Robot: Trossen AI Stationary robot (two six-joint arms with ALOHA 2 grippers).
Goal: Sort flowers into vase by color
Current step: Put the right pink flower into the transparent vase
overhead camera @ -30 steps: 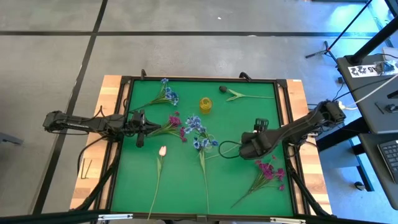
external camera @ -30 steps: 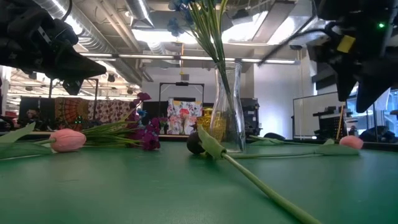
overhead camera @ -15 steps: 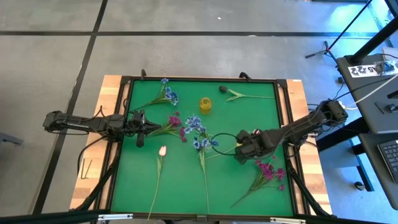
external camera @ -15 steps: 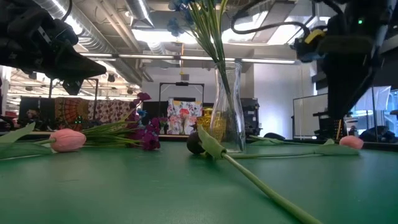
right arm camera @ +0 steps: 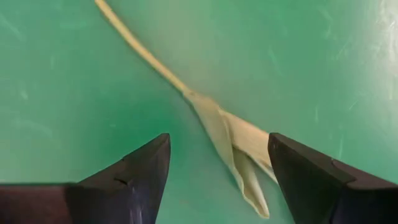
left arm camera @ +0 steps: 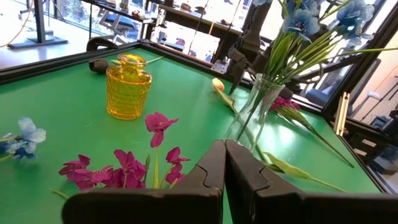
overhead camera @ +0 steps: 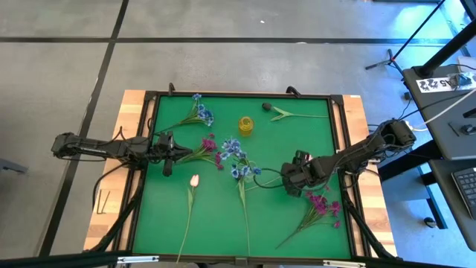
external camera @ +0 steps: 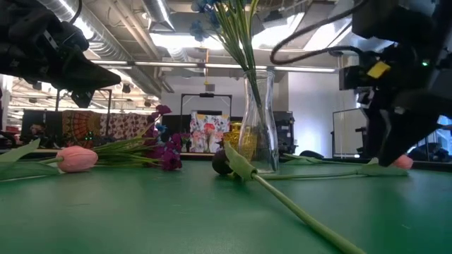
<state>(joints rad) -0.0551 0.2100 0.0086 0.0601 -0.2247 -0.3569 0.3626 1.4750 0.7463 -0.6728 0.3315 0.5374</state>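
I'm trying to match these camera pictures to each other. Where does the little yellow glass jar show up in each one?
High view: the yellow jar is above the picture's centre, on the green mat.
Low view: mid-picture, partly behind the clear vase.
Left wrist view: upper left.
Right wrist view: not in it.
Shared landmark: the clear vase of blue flowers, near the jar in those three views.

We see a robotics lab or workshop: beyond the green-topped table (overhead camera: 223, 216) lie a grey taped floor (overhead camera: 67, 67), a tripod stand (overhead camera: 390, 56) and a keyboard desk (overhead camera: 461, 179); above it run bare ceiling ducts (external camera: 113, 39) and strip lights.
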